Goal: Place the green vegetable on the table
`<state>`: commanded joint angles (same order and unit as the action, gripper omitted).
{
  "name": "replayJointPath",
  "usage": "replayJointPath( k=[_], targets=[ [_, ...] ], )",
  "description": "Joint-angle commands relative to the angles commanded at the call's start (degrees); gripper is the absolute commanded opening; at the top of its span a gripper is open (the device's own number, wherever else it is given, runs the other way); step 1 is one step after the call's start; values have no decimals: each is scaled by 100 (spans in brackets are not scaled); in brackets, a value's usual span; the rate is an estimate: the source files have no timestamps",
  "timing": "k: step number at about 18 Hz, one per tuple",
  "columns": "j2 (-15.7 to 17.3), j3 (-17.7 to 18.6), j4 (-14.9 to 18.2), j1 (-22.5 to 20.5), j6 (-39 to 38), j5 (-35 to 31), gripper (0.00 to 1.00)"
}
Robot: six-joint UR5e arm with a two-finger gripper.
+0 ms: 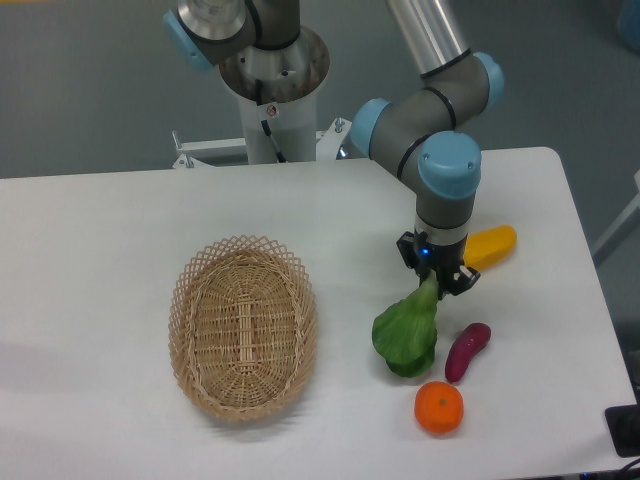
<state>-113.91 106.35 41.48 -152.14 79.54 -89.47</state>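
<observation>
Green vegetable (406, 335) directly beneath the hand (436, 280), pale stem pinched between its fingers (leaf on table (120, 220)).

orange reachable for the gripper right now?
Probably not yet: the gripper looks shut on the green vegetable, its leaf on the table just behind the orange. Otherwise the orange is uncovered.

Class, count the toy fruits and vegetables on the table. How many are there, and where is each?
4. Green vegetable is in the gripper, right of the basket. Yellow vegetable lies right of the gripper, purple piece beside the leaf, orange nearest the front. None seem hidden.
</observation>
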Motion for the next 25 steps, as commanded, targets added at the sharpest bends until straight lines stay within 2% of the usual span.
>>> replayJointPath(
  k=[1,2,4,11,15,18,19,21,25],
  targets=[
    [9,-9,-9,0,-9,0,43],
    [26,-9,-9,0,-44,0,57],
    [61,-70,-9,0,-26,0,100],
    [343,-132,-9,-79,-123,9,100],
    [387,-421,-18,-123,-140,18,100],
    [518,-790,26,-132,-132,-44,100],
    [553,-835,70,-184,-97,-44,100],
    [825,-835,184,-412,-62,-18,100],
    [932,-1063,780,-580,490,79,100]
  ],
)
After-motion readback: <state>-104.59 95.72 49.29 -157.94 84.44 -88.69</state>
